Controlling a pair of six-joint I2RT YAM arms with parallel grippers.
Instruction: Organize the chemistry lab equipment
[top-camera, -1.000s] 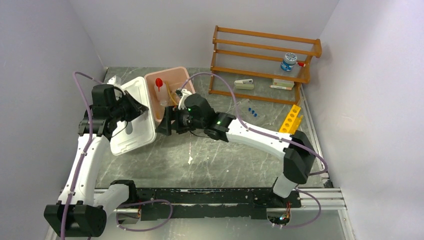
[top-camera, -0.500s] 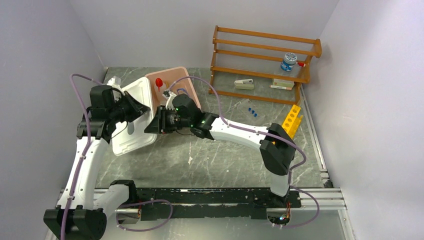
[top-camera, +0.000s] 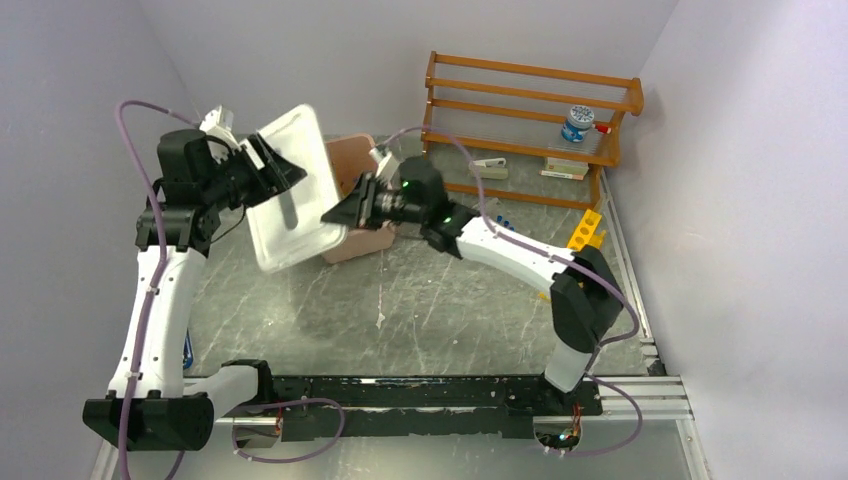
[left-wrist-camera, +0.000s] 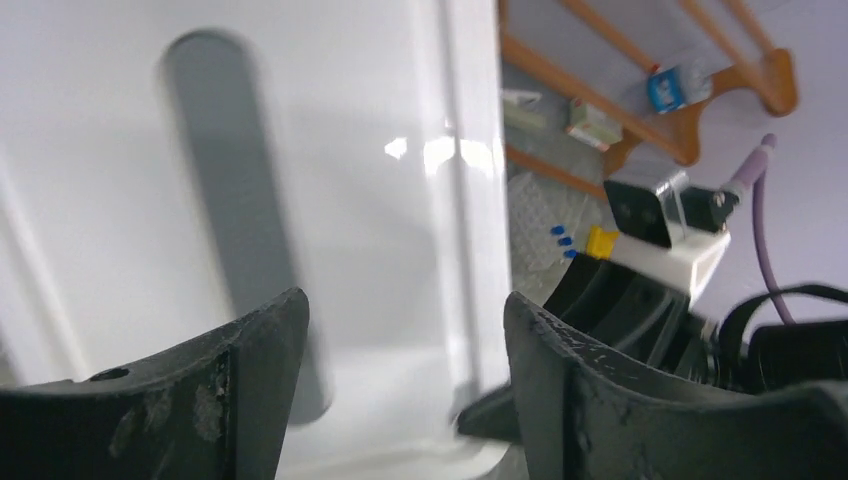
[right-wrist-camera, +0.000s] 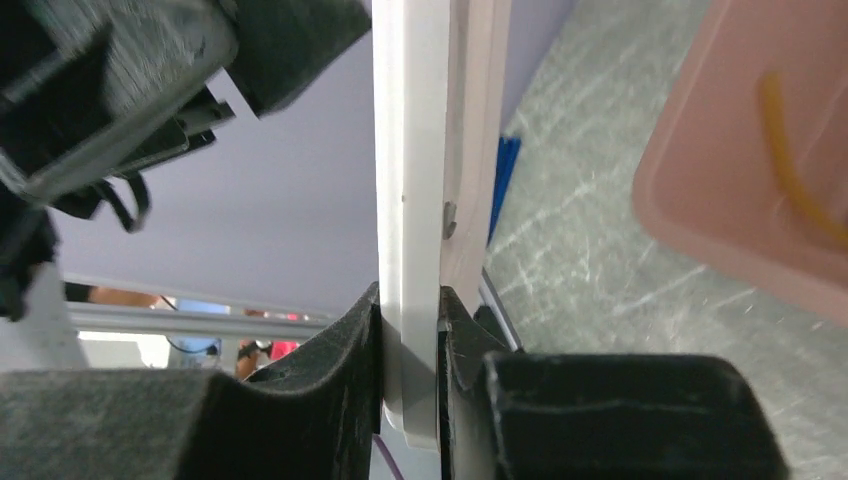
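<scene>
A white bin lid (top-camera: 290, 195) hangs tilted in the air over the left side of the pink bin (top-camera: 362, 240). My right gripper (top-camera: 342, 213) is shut on the lid's right edge; in the right wrist view the lid's rim (right-wrist-camera: 410, 150) is pinched between the pads of that gripper (right-wrist-camera: 410, 300). My left gripper (top-camera: 280, 168) stands open at the lid's upper left, the lid's flat face (left-wrist-camera: 100, 150) just beyond its spread fingertips (left-wrist-camera: 405, 305). Amber rubber tubing (right-wrist-camera: 790, 160) lies inside the bin (right-wrist-camera: 740, 150). The yellow holed rack (top-camera: 585, 232) lies at the right.
A wooden shelf rack (top-camera: 530, 120) stands at the back right, carrying a small jar (top-camera: 577, 122) and flat boxes. Small blue pieces (top-camera: 507, 225) lie on the table in front of it. A metal rail runs along the near edge.
My right gripper closed on the lid's edge and took it over in the air from my left gripper, raising it further, tilting it over the bin. My left gripper let go of the lid, opened and rose.
</scene>
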